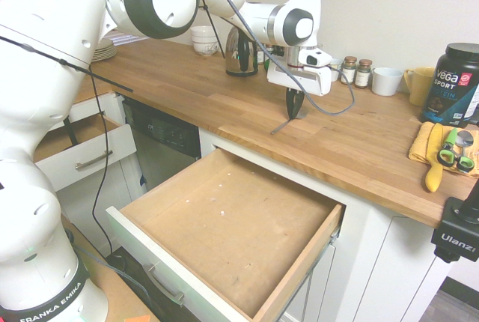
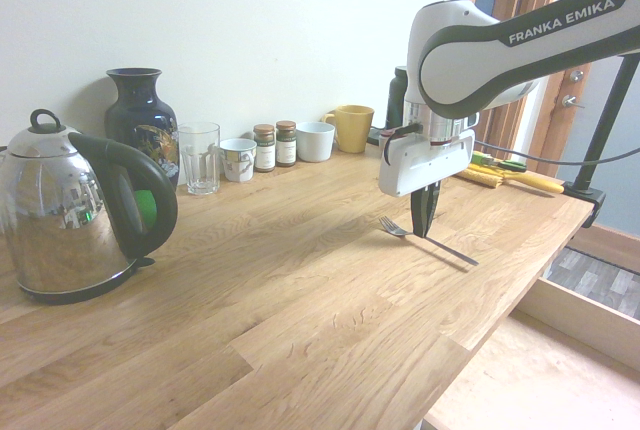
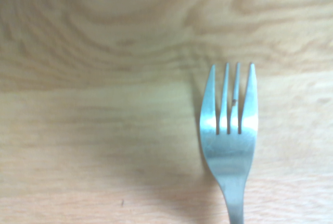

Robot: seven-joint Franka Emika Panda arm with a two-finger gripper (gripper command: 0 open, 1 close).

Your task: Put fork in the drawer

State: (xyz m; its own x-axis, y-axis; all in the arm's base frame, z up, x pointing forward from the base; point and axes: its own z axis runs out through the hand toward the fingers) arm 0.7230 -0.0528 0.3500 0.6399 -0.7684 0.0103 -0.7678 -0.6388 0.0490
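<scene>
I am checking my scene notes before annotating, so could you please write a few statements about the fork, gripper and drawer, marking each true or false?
1. The black two-finger gripper is shut on the slim silver metal fork. True.
2. The fork lies inside the wide wooden drawer. False: it is at the gripper, above the wooden countertop.
3. The wide drawer is pulled open. True.
4. The gripper points sideways. False: it points straight down.
5. A yellow mug stands by the wall. True.

Fork (image 2: pixel 430 238) on counter (image 2: pixel 300 300), drawer (image 1: pixel 224 225) below.
</scene>
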